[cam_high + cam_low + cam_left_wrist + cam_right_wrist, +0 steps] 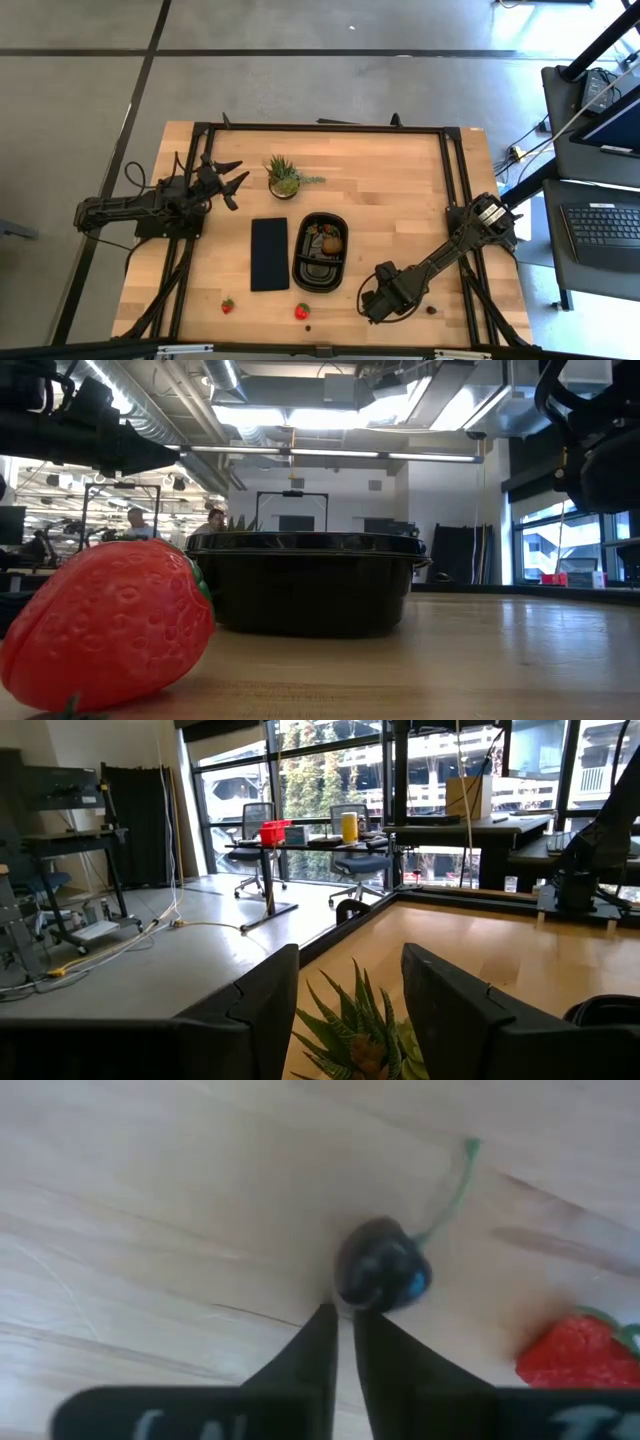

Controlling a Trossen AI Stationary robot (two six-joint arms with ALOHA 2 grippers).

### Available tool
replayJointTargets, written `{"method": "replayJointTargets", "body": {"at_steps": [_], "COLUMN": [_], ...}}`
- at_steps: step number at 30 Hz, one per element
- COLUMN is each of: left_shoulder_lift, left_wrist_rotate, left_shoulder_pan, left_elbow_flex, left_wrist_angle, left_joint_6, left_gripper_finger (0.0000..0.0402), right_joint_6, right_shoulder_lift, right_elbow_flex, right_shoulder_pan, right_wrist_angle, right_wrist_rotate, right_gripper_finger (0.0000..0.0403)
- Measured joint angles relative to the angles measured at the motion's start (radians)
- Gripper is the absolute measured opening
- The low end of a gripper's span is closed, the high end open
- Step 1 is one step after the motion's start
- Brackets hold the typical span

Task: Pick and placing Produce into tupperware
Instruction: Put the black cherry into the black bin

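The black tupperware (pixel 320 268) sits mid-table and holds a brown kiwi-like fruit (pixel 333 243) and a strawberry (pixel 321 232). It also shows in the low view as the tupperware (pixel 310 585), behind a near strawberry (pixel 110 622). Two strawberries (pixel 228 305) (pixel 301 311) and two tiny dark berries (pixel 307 326) (pixel 431 309) lie near the table's near edge. My right gripper (pixel 368 300) is low over that edge with its fingers all but shut. In its wrist view the right gripper (pixel 341 1315) points at a dark berry (pixel 383 1265) with a green stem, beside a strawberry (pixel 575 1355). My left gripper (pixel 236 181) waits open by the plant. My right gripper points its nearly shut fingertips (pixel 322 1320) at the near side of the dark berry (pixel 360 1285), which lies on the wood just beyond them. Whether the tips touch it, I cannot tell; the berry is not between the fingers.
A spiky green potted plant (pixel 284 177) stands at the far side, just ahead of the left gripper's fingers (pixel 270 1005). A flat dark rectangular panel (pixel 269 253) lies left of the tupperware. Bare wood spreads right of the container.
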Motion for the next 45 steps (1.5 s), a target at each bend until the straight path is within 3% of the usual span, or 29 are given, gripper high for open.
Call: {"method": "replayJointTargets", "body": {"at_steps": [6, 17, 24, 29, 40, 45], "left_shoulder_lift": [0.0, 0.0, 0.0, 0.0, 0.0, 0.0], "left_wrist_rotate": [0.0, 0.0, 0.0, 0.0, 0.0, 0.0], "left_shoulder_pan": [0.0, 0.0, 0.0, 0.0, 0.0, 0.0], "left_elbow_flex": [0.0, 0.0, 0.0, 0.0, 0.0, 0.0], "left_wrist_angle": [0.0, 0.0, 0.0, 0.0, 0.0, 0.0], "left_joint_6": [0.0, 0.001, 0.001, 0.001, 0.0, 0.0], "left_gripper_finger": [0.0171, 0.0171, 0.0171, 0.0171, 0.0171, 0.0171], "right_joint_6": [-0.037, -0.407, -0.429, -0.43, -0.428, -0.431], "right_shoulder_lift": [0.0, 0.006, 0.008, 0.008, 0.007, 0.007], "right_elbow_flex": [-0.001, 0.036, 0.045, 0.045, 0.045, 0.045], "right_shoulder_pan": [-0.001, -0.005, -0.017, -0.016, -0.014, -0.014], "right_wrist_angle": [-0.007, -0.031, -0.037, -0.04, -0.067, -0.074], "right_wrist_rotate": [-0.006, -0.106, -0.136, -0.139, -0.153, -0.144], "right_gripper_finger": [0.0004, 0.0019, 0.0029, 0.0077, 0.0236, 0.028]}}
